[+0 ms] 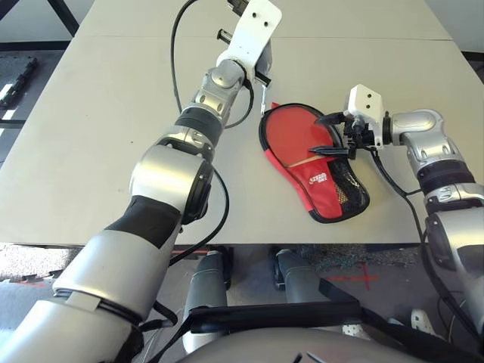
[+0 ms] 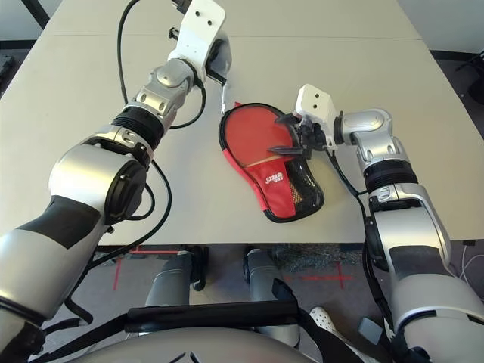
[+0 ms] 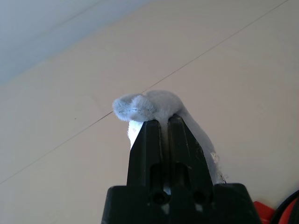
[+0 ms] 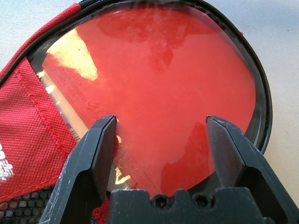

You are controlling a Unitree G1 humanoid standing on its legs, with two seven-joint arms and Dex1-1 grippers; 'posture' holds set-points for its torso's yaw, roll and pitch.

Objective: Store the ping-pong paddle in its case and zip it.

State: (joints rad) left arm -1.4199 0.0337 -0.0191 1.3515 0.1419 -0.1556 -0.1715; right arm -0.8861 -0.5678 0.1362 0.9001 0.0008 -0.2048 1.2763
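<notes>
I have the case (image 1: 327, 190) lying flat on the table (image 1: 113, 151), in front of the robot, between the two forearms. Red fabric, black trim, white logo, black mesh pocket on the side nearer the right arm. The ping-pong paddle (image 4: 163, 84) is in the case: round red face showing through a clear glossy window, part of the light handle visible beside the red fabric panel.

My right gripper (image 4: 161, 119) is over the case, fingers apart, red paddle face visible between them, nothing clamped. I can't tell whether the fingertips touch the window.

My left gripper (image 3: 161, 122) is farther out over the table, beyond the case's round end and toward the left. Its fingers are together, clamped on a soft light grey lump (image 3: 161, 105), fuzzy, bulging past the fingertips. In the left wrist view a bit of the case's red and black edge shows too, apart from that gripper. A thin table seam (image 3: 74, 135) runs behind the lump.
</notes>
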